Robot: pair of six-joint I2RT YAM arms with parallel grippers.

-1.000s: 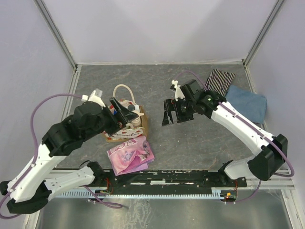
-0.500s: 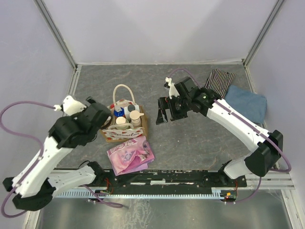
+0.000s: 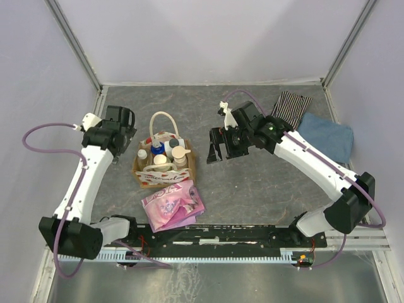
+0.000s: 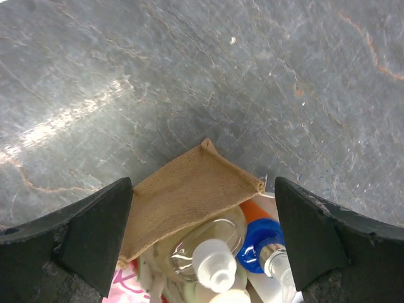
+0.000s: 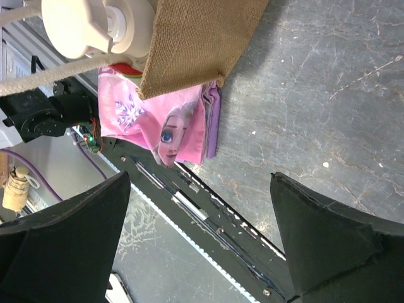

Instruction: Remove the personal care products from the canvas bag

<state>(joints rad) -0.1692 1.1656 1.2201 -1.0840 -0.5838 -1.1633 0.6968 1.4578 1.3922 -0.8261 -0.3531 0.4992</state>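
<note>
Top: found bag (image 3: 151, 178) upright on table (image 3: 252, 189), bottles (image 3: 165, 151) inside, cloth (image 3: 172, 203) against its near side. Noted left gripper (image 3: 124, 129) just left of bag, right gripper (image 3: 216, 148) apart to its right.
Left wrist: saw jaws spread wide, empty, over bag corner.
Right wrist: saw jaws spread wide, empty.

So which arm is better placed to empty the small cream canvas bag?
Probably left: the left gripper, open, frames the small plastic bottles in its wrist view; the right gripper sees the cream canvas bag off-centre.
</note>
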